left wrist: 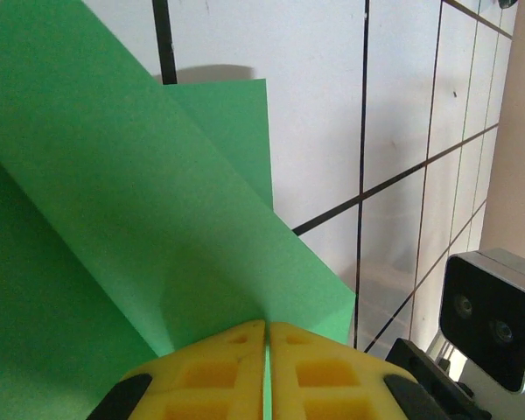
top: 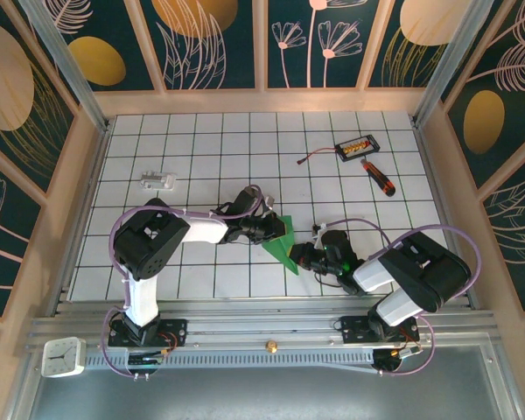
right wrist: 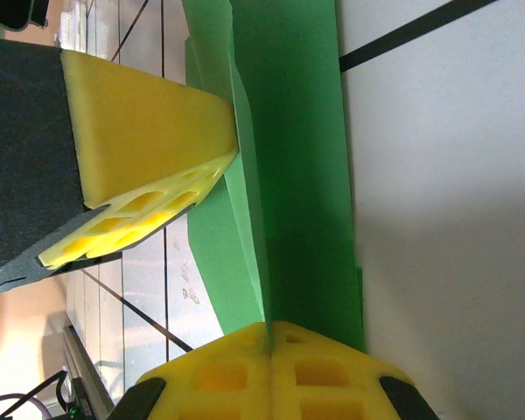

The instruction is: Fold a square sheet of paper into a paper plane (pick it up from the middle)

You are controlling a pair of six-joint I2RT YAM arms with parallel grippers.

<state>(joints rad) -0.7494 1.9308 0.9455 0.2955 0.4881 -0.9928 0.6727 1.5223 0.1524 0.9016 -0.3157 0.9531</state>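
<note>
The bright-green paper [top: 282, 244], folded into a narrow creased shape, rests on the tiled table between both arms near the middle front. My left gripper [top: 278, 229] is shut on its upper edge; in the left wrist view the green sheet [left wrist: 157, 227] runs straight into the pressed-together yellow pads [left wrist: 223, 372]. My right gripper [top: 301, 256] is shut on the lower end; in the right wrist view the folded paper [right wrist: 289, 175] enters its closed pads [right wrist: 236, 376], and the left gripper's yellow finger [right wrist: 144, 149] touches the paper from the left.
A black-and-orange screwdriver [top: 378, 178] and a small black box with orange parts [top: 356, 146] trailing a cable lie at the back right. A small white part [top: 157, 181] sits at the back left. Wooden walls [top: 87, 175] frame the table.
</note>
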